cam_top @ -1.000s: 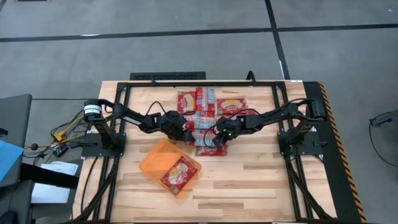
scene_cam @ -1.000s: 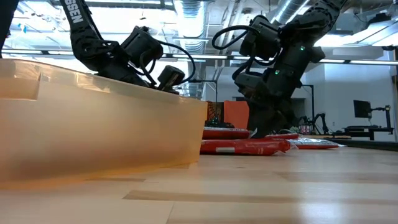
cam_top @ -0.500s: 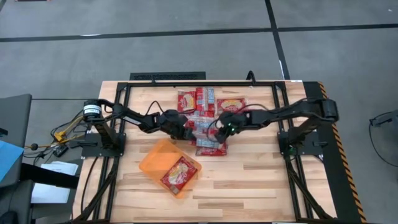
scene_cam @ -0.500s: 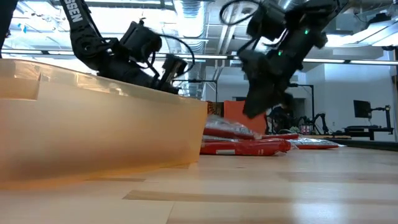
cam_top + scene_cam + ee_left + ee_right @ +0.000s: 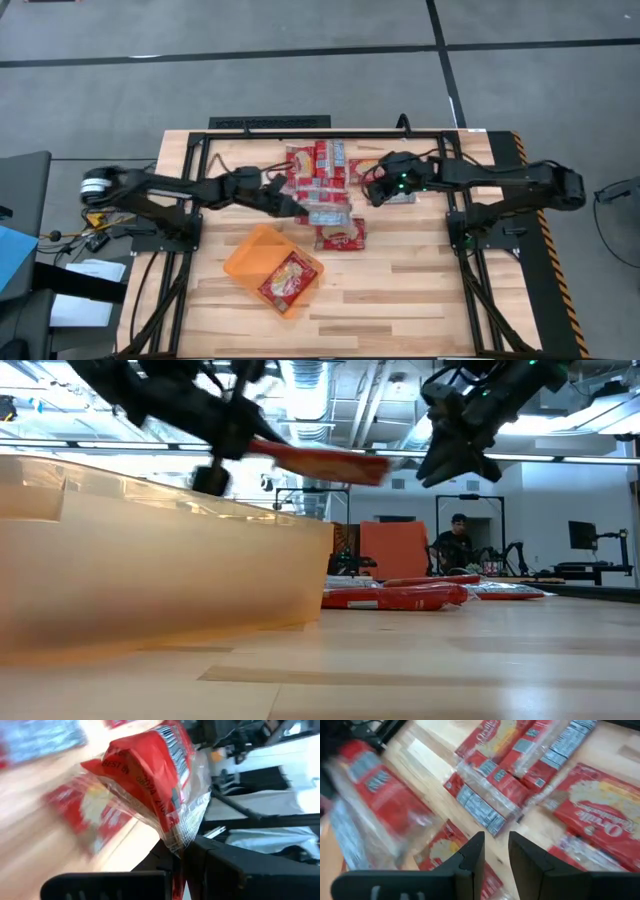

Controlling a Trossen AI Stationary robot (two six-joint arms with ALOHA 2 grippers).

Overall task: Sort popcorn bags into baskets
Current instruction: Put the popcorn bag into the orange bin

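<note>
Left gripper [image 5: 177, 862], half open a second ago, now pressed together on one popcorn bag [image 5: 318, 459] and lifted clear of the pile, bag held level above the table. Right gripper [image 5: 372, 190] has pulled back from the pile's near edge to its far right side, fingers [image 5: 470, 857] apart, empty, above loose bags [image 5: 492, 787]. Orange basket [image 5: 243, 258] sits near-left of the left gripper, one bag [image 5: 290, 280] inside. Pile count unclear, bags overlapping.

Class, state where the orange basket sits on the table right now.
In the high view the orange basket sits front-left of centre, holding one popcorn bag, just in front of the loose bag pile.
</note>
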